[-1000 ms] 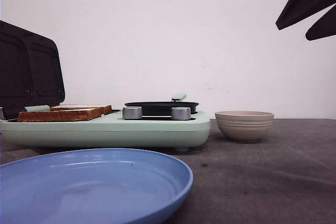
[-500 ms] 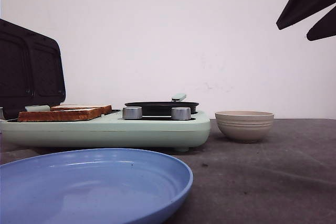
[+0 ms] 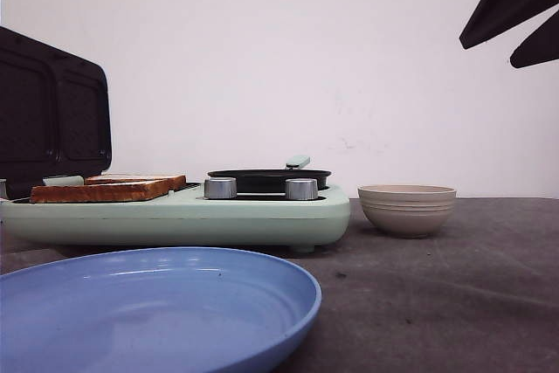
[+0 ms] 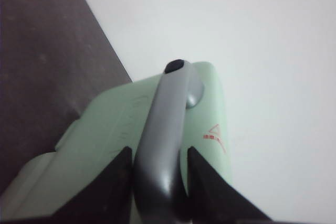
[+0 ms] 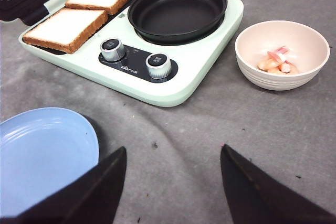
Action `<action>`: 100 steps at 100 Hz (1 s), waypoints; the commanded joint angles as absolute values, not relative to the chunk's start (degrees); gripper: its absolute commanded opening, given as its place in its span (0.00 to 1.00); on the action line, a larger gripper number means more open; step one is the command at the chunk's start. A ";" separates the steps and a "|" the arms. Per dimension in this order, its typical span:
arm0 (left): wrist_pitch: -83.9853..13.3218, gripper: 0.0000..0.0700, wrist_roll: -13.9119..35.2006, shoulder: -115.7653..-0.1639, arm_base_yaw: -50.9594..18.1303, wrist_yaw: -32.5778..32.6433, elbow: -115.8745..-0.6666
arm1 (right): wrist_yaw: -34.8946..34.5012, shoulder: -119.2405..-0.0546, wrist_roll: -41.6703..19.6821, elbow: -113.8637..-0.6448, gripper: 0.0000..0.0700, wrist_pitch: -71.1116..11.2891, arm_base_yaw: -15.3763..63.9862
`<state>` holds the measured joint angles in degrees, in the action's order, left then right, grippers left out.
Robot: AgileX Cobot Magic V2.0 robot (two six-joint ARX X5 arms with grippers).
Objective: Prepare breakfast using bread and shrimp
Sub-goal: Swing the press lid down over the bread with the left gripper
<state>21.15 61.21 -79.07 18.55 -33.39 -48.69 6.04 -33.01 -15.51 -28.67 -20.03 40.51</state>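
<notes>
While your left gripper [image 4: 157,179] seemingly clamps the lid handle [image 4: 165,135], your right gripper [image 5: 173,174] hangs open, bread [image 5: 86,9] at upper left, shrimp [image 5: 276,61] right.

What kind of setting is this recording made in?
Probably a staged tabletop test area, not a real kitchen: a mint breakfast maker holding bread, a blue plate and a bowl of shrimp on grey matting before a bare white wall.
</notes>
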 commanded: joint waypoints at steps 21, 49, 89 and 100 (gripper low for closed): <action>14.76 0.02 49.93 -80.90 12.75 -32.12 -48.49 | 6.07 -33.23 -16.78 -28.82 0.50 -19.73 41.01; 8.95 0.01 44.34 -80.95 6.09 -25.69 -48.49 | 6.00 -33.23 -17.61 -28.82 0.50 -19.79 41.06; 5.69 0.02 35.86 -83.40 -4.58 -13.45 -48.49 | 6.00 -33.23 -17.63 -28.82 0.50 -20.56 41.06; 5.69 0.01 35.05 -85.54 -6.94 -11.84 -48.49 | 6.02 -33.23 -17.61 -28.82 0.50 -21.15 41.06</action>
